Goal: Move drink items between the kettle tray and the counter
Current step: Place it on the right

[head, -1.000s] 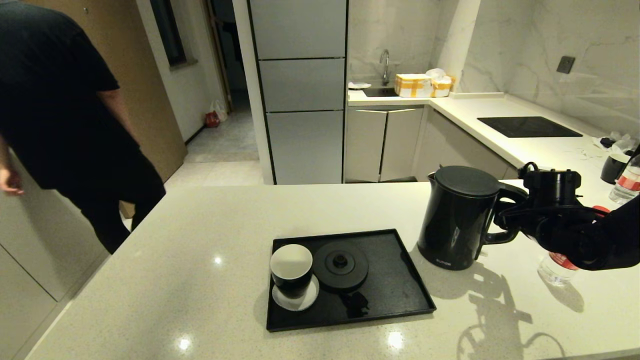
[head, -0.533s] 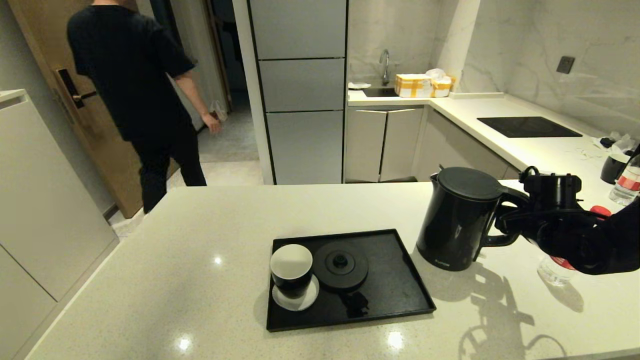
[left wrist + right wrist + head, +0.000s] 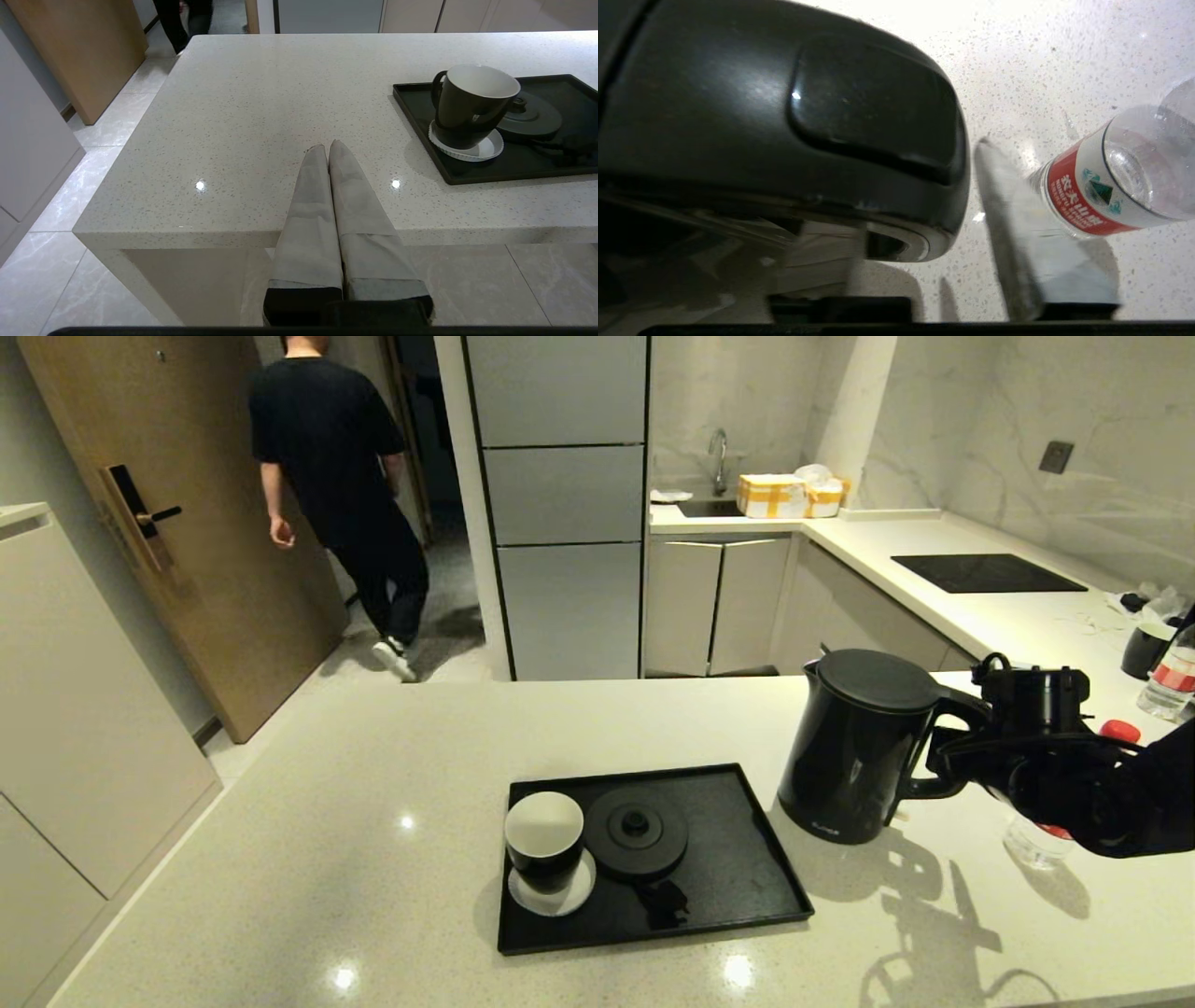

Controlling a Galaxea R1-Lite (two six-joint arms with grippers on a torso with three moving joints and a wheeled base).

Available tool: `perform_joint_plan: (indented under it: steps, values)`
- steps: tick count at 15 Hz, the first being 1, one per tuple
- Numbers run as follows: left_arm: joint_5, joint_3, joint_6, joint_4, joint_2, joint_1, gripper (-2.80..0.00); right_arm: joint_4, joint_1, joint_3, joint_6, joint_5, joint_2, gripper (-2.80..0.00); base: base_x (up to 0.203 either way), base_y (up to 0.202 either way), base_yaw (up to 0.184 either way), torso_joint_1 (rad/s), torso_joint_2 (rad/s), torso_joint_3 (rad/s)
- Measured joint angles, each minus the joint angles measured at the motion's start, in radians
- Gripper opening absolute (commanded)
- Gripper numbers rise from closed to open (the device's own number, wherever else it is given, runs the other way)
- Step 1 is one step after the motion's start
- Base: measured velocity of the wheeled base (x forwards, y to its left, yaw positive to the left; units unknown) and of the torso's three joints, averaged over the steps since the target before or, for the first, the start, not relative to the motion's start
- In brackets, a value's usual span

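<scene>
The glossy black kettle [image 3: 854, 747] stands upright on the cream counter [image 3: 373, 859], just right of the black kettle tray [image 3: 747, 887]. The tray's round base disc [image 3: 637, 831] is bare. My right gripper [image 3: 952, 756] is at the kettle's loop handle [image 3: 831, 140], open. One finger [image 3: 1004, 224] stands off the handle's outer side with counter showing between, and the other is partly hidden under the handle. The clear water bottle [image 3: 1087, 196] with the red label stands right behind that arm, its base [image 3: 1036, 840] showing. My left gripper [image 3: 327, 147] is shut and empty over the counter's near left edge.
A black cup [image 3: 544, 840] on a white saucer sits on the tray's left part. A second bottle [image 3: 1172, 677] and a dark cup [image 3: 1146, 649] stand at the far right. The black cooktop [image 3: 988, 572] lies behind. A person [image 3: 336, 476] is walking off by the door.
The person has walked from the counter's left side away to the doorway. My right gripper has drifted slightly to the right at the handle; the kettle has barely shifted.
</scene>
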Motion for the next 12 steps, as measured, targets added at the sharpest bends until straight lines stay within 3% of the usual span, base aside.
perform_joint_plan:
  steps: [12]
  values:
    - [0.000, 0.000, 0.000, 0.001, 0.000, 0.000, -2.80, -0.031, 0.001, 0.128, 0.019, 0.047, -0.089, 0.00, 0.000, 0.000, 0.000, 0.000, 0.00, 0.000]
